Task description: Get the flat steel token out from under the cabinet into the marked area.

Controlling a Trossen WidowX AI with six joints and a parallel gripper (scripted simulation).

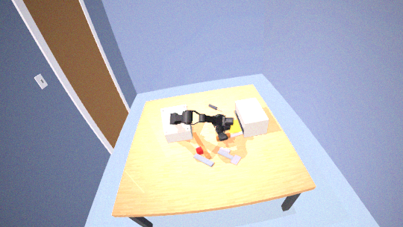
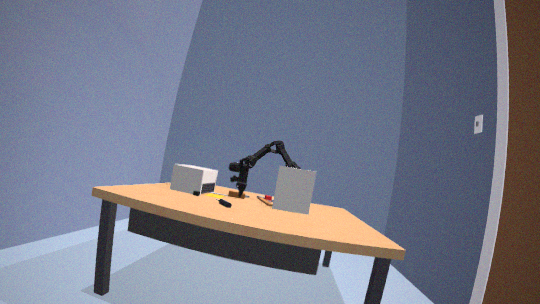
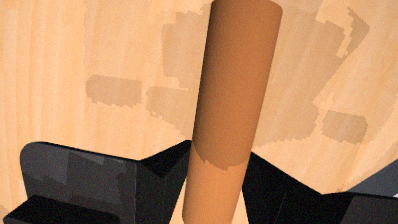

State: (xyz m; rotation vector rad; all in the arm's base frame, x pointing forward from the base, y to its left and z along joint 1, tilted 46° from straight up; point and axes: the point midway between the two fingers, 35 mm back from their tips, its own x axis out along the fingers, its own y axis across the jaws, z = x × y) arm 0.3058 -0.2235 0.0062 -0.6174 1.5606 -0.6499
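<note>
The white cabinet (image 1: 255, 116) (image 2: 187, 178) stands with a dark low opening facing the yellow marked area (image 1: 235, 128) (image 2: 215, 196). My gripper (image 1: 222, 137) (image 2: 241, 194) (image 3: 216, 151) is shut on an orange-brown cylindrical handle (image 3: 237, 85) (image 2: 234, 193), low over the table in front of the cabinet and beside the yellow area. A thin pale blade (image 1: 236, 134) reaches from the handle side toward the cabinet's near front corner, along the yellow area's edge. Whether its tip touches the cabinet is too small to tell. I cannot make out the steel token in any view.
A second white box (image 1: 179, 134) (image 2: 294, 190) stands by the arm's base. A dark-handled tool (image 1: 213, 107) (image 2: 224, 203) lies at the back. A red block (image 1: 199, 150) (image 2: 268, 197), a brown stick (image 1: 198, 140), a grey bar (image 1: 204, 160) and a grey T-shaped piece (image 1: 235, 160) lie nearer the front.
</note>
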